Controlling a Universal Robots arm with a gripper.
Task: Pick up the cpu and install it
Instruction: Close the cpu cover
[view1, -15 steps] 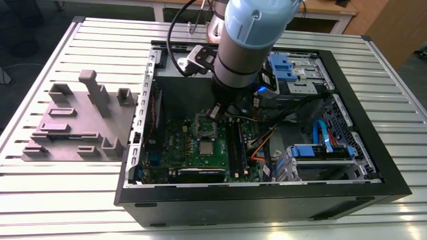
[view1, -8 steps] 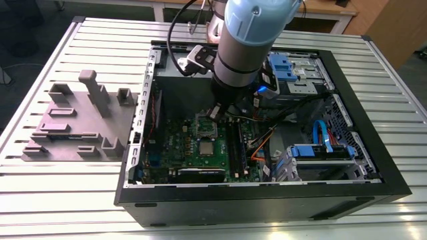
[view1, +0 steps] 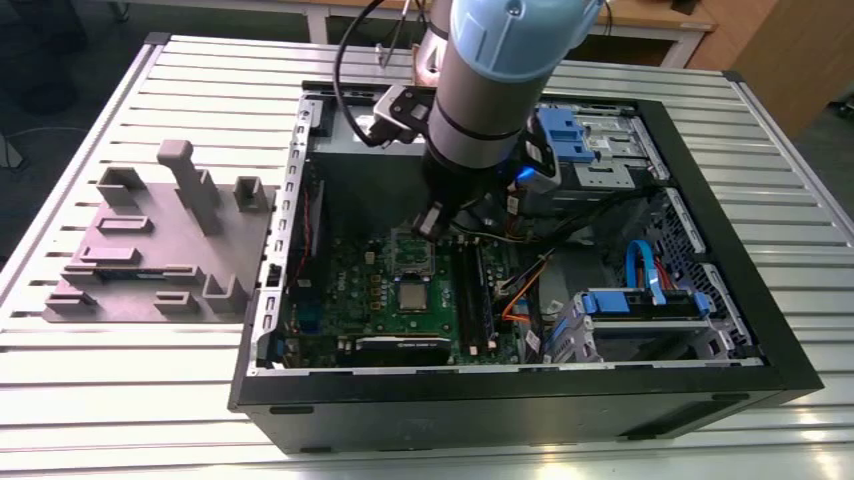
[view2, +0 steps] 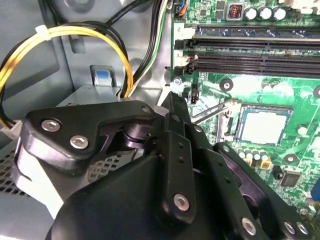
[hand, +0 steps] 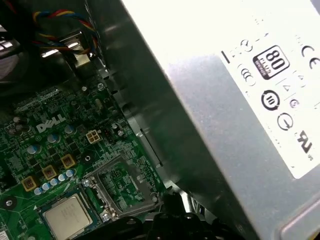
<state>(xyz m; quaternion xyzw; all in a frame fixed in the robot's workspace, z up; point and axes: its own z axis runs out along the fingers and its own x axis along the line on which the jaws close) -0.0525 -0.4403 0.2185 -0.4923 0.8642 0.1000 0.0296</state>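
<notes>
Inside the computer case (view1: 267, 300), the cpu (view1: 414, 296) already sits in its socket while the pincer (view2: 172, 100), fingers seemingly together and empty, hovers nearby, so seating looks done.

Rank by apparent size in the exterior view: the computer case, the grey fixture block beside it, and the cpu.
1. computer case
2. grey fixture block
3. cpu, lying on the motherboard, far the smallest
</notes>
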